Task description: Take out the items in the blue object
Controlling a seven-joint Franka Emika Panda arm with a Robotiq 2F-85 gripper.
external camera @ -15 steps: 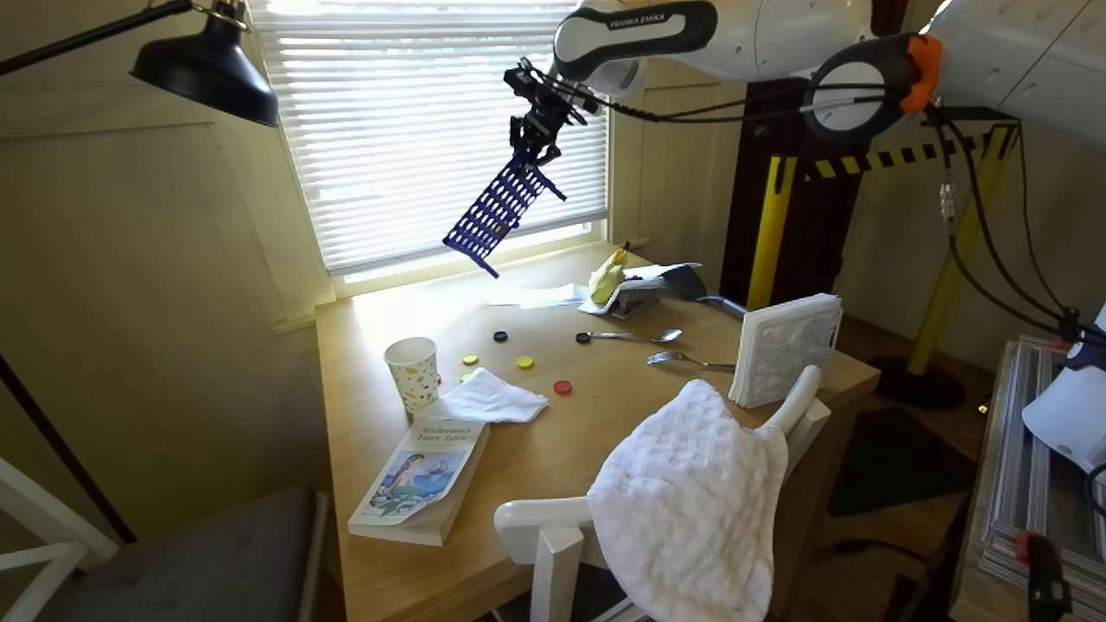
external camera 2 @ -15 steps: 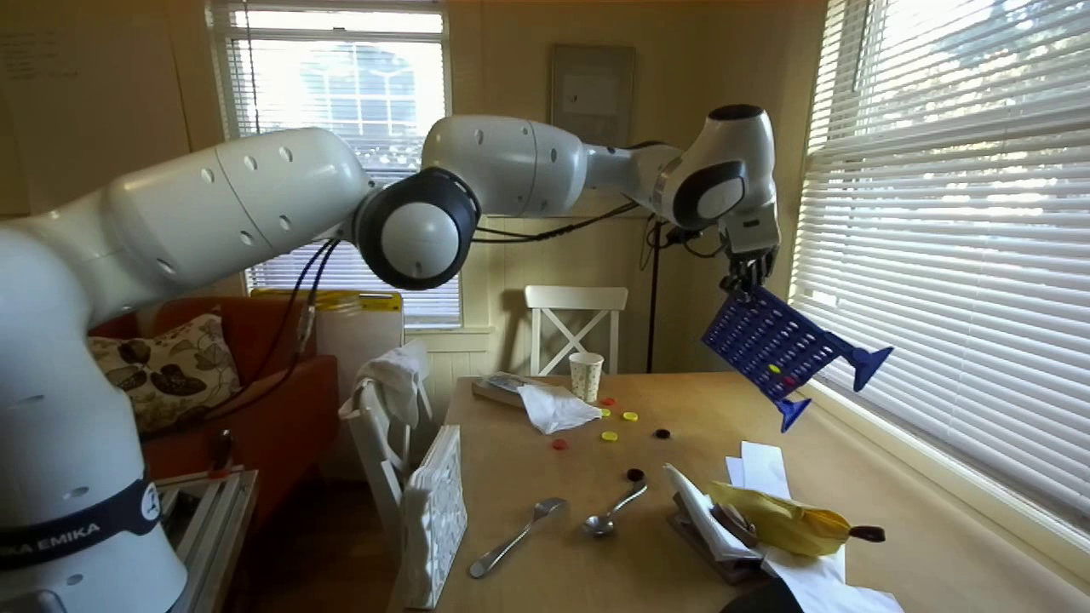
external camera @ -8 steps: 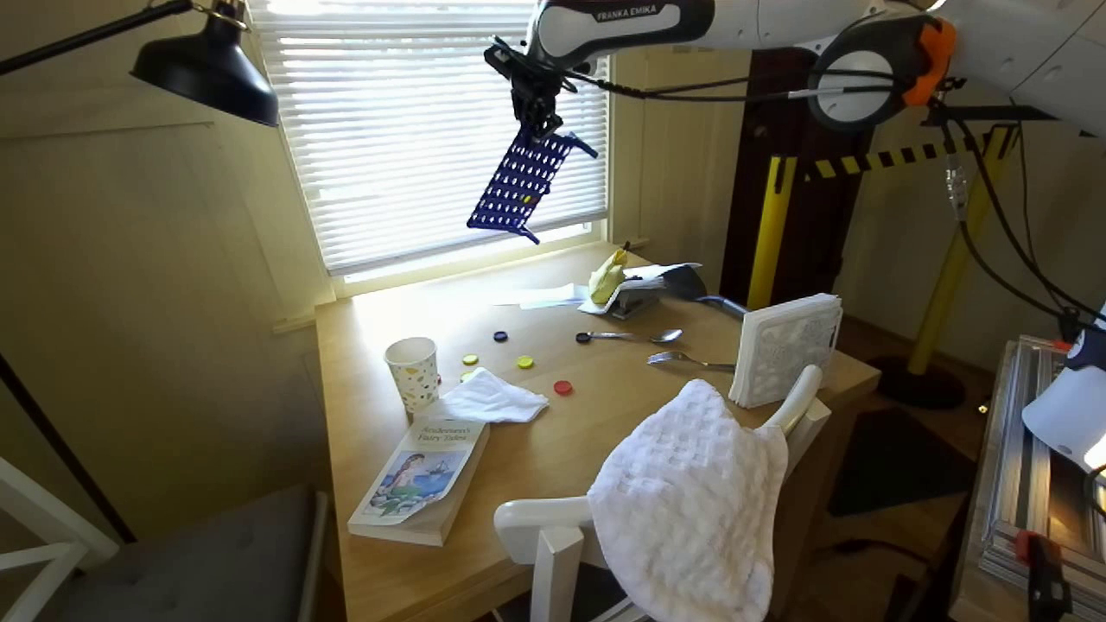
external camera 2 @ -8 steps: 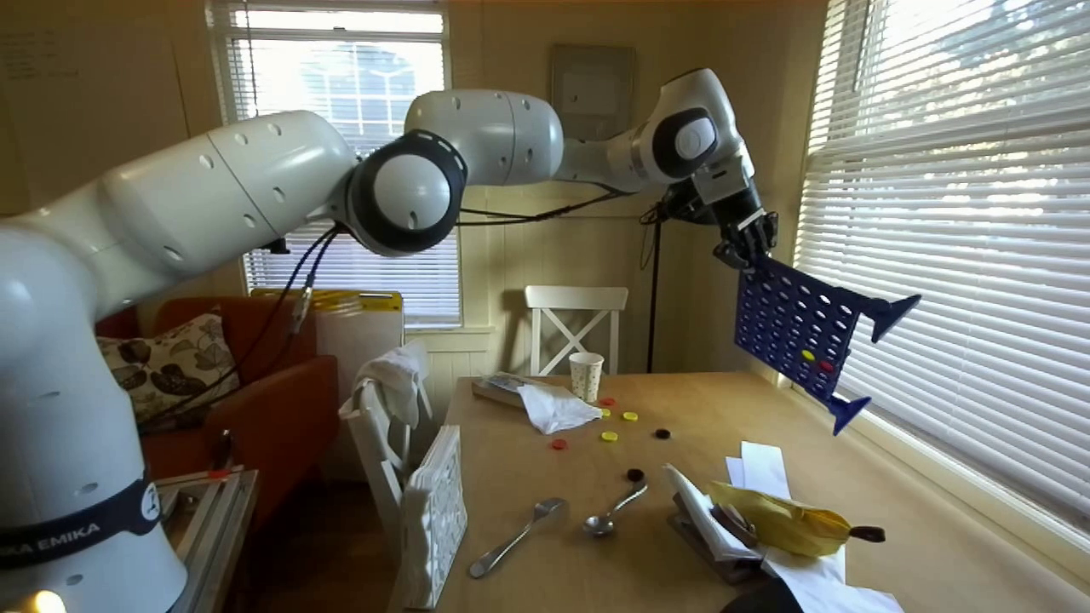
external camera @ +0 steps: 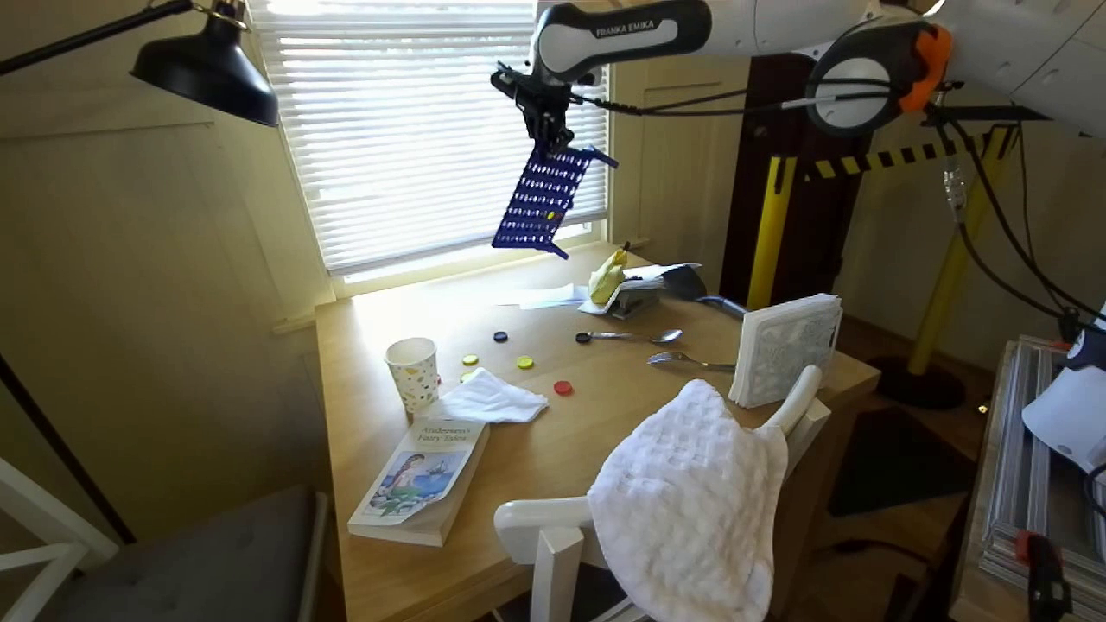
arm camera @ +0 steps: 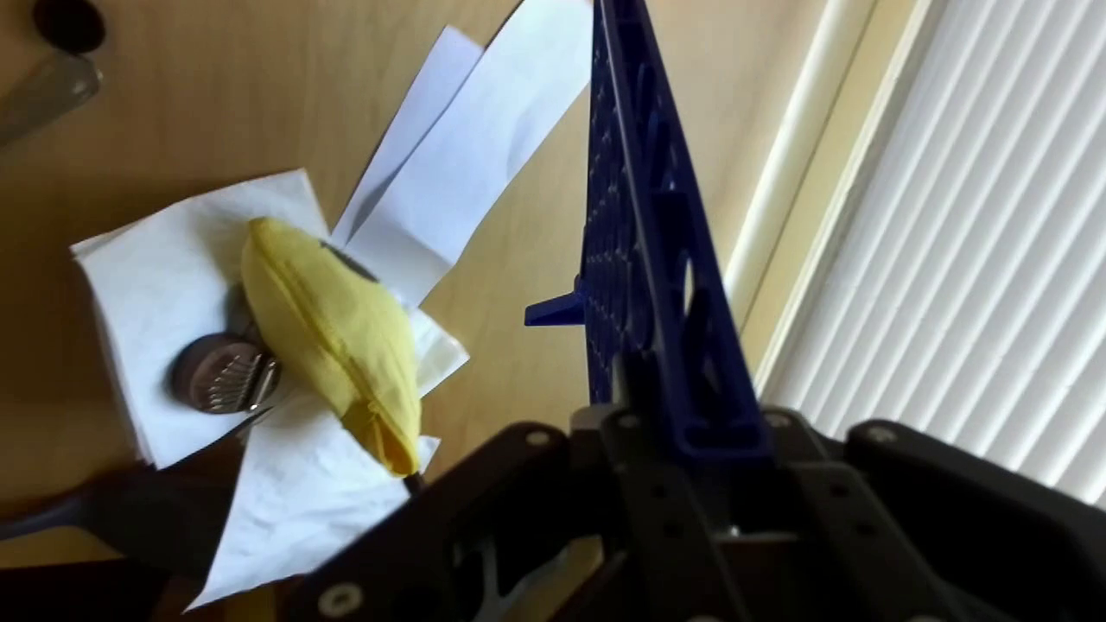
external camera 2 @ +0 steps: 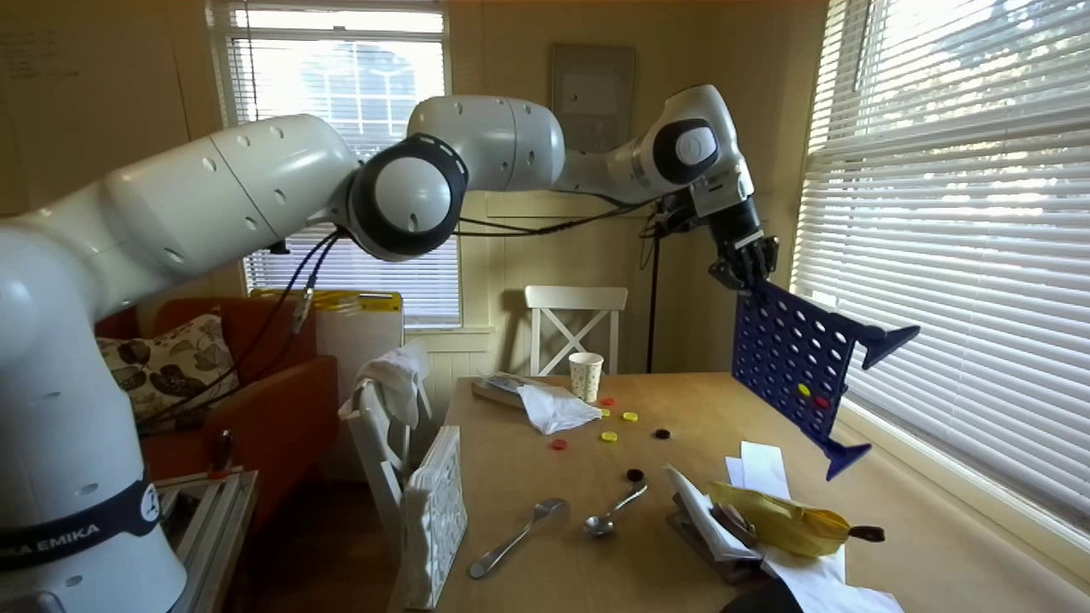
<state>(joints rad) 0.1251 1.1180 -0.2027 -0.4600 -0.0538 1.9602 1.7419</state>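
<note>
So, in an exterior view: the arm (external camera: 752, 30) reads FRANKA EMIKA on its dark trim. Gripper (external camera: 550, 145) is clamped on one end of the blue grid (external camera: 537, 206), which hangs tilted in the air over the table (external camera: 536, 458), blinds (external camera: 406, 173) behind it. Loose on the table — two black discs (external camera: 500, 336), three yellow discs (external camera: 524, 362), two red discs (external camera: 562, 388). One yellow is partly hidden by the napkin (external camera: 494, 399), one red by the cup (external camera: 410, 371). The book (external camera: 423, 484) reads "Andersen's Fairy Tales", title above a seaside picture with a ship.

In an exterior view: the black band (external camera 2: 77, 528) round the arm's base gives me "KA EMIKA", the rest running off the edge. Grid has a yellow piece (external camera 2: 804, 390) and a red piece (external camera 2: 821, 402) in neighbouring holes, close to the edge with the feet (external camera 2: 890, 345). Feet jut out toward the blinds. One black disc lies at the handle end of the spoon (external camera 2: 599, 525); fork (external camera 2: 519, 541) near it. Marks (external camera 2: 41, 55) at the upper left are too faint for me to read.

Wrist view: grid's end frame sits between the jaws — gap narrow, just the frame's thickness, so gripped there. Face of the grid shows near edge-on, so I can't tell its holes' contents from here. Yellow pouch (arm camera: 333, 337) lies below on white sheets (arm camera: 164, 268), a round brown thing with metal tines (arm camera: 226, 373) beside it.
</note>
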